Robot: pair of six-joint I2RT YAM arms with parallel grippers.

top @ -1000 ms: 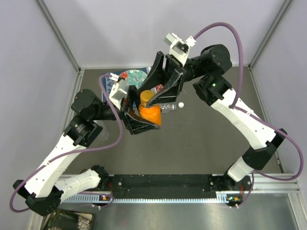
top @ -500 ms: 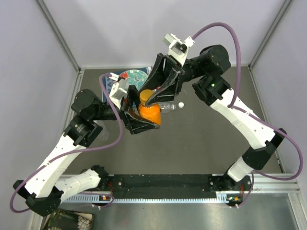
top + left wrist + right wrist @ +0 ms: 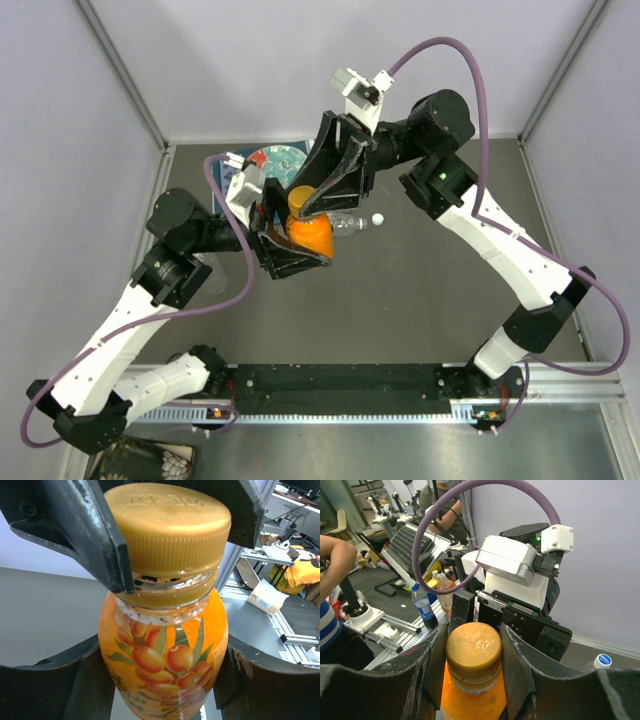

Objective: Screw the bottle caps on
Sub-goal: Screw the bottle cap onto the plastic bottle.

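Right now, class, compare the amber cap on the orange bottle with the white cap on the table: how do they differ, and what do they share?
Colour: the amber cap is golden-orange, the white cap white. Place: the amber cap sits on the neck of the orange bottle; the white cap lies loose on the table. Hold: the right gripper pinches the amber cap; nothing touches the white cap. Both are round screw caps.

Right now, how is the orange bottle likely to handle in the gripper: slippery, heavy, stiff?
Probably slippery: the orange bottle has a glossy, rounded wrap where the left gripper clamps it. Possibly heavy for its size, if that orange is liquid, not label. The ribbed cap should give the right gripper better purchase.
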